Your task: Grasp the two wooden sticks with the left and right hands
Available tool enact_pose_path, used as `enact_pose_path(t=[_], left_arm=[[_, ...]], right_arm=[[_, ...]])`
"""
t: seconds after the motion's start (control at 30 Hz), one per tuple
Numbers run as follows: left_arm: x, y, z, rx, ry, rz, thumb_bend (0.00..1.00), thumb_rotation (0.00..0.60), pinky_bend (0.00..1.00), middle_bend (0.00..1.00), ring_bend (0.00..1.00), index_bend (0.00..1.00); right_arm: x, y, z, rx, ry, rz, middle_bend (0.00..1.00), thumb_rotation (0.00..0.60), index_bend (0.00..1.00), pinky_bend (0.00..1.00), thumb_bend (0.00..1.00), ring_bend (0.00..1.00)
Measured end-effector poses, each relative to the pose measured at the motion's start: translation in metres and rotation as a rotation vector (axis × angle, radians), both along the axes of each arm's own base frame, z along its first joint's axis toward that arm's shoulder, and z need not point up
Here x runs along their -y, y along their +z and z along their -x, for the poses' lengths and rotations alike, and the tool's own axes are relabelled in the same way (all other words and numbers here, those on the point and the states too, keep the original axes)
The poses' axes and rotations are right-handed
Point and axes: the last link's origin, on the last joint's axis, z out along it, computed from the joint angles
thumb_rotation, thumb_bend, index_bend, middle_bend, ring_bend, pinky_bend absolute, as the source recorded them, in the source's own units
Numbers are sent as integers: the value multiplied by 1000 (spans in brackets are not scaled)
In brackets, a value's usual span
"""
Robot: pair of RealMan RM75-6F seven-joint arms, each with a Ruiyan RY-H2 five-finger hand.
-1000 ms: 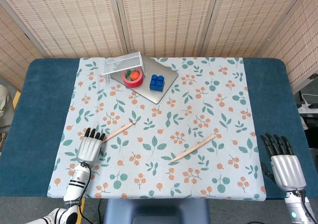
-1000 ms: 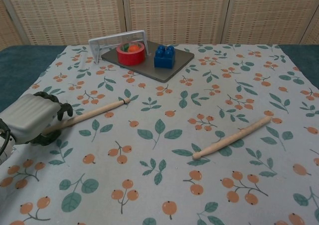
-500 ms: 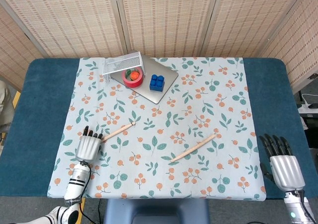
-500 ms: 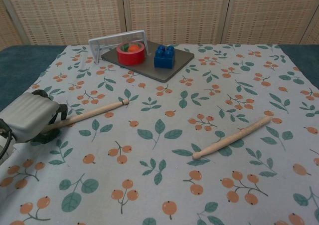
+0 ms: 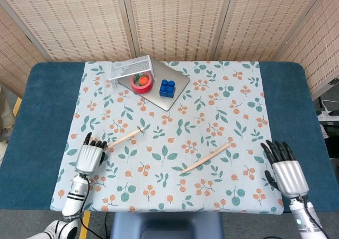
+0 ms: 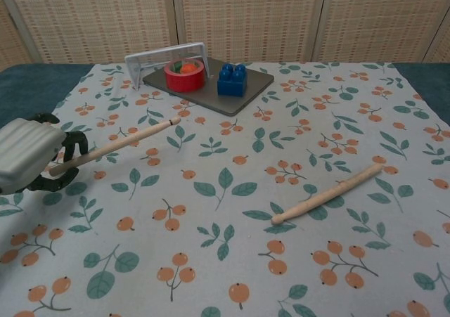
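Left hand [image 5: 90, 157] sits at the table's eight o'clock edge with its fingers curled around the near end of the first wooden stick [image 6: 112, 146]. From that grip the stick runs toward two o'clock, and in the chest view its far tip looks raised off the floral cloth [image 5: 175, 112]. So half of the task appears done.

Right hand [image 5: 286, 173] hovers near the four o'clock corner, fingers spread and holding nothing. The second wooden stick [image 5: 206, 158] lies flat on the cloth near the table's centre, at about ten o'clock from this hand and well apart from it. Its long axis runs from eight o'clock to two o'clock, and the two o'clock end is the one nearer the right hand. The right hand is much the closer of the two to this stick, so the next reach is likely its own.

Farther off, at twelve o'clock, a grey tray [image 5: 177, 90] carries a red tape roll [image 5: 141, 82] and a blue block [image 5: 167, 87].
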Motion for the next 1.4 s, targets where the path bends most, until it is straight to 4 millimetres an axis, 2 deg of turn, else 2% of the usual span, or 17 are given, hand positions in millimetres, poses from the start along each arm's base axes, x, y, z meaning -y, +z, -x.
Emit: enact_pose_path(t=[0.13,0.27,0.4,0.47,0.77,1.2,1.4], left_arm=[[12,15,7,18,-67,0,508,600,188,882,534,848],[19,23,9,14,-89,-4,508,600,188,881,534,848],[22,28,11,16,-88,-9,508,600,187,881,534,848],[22,30,12,15,-83,-12,508,600,186,881,533,847],[21,33,17,18,-71,-8,507,600,185,881,534,847],[20,33,18,6,-81,-8,507,600,184,883,534,851],[20,32,19,-4,-79,-3,507,600,183,884,534,851]], right_arm=[[20,-17,-15,-48,71,-57,109,600,149,0,335,0],[43,-43,-36,-121,163,-136,170,600,233,0,335,0],[59,-71,-51,-173,228,-199,187,600,209,0,335,0],[67,-82,-55,-208,255,-215,204,600,230,0,335,0],[82,-113,-41,-295,235,-249,253,600,278,0,335,0],[100,-132,-33,-340,200,-247,317,600,377,0,335,21],[103,-138,-32,-349,199,-235,376,600,458,0,335,97]])
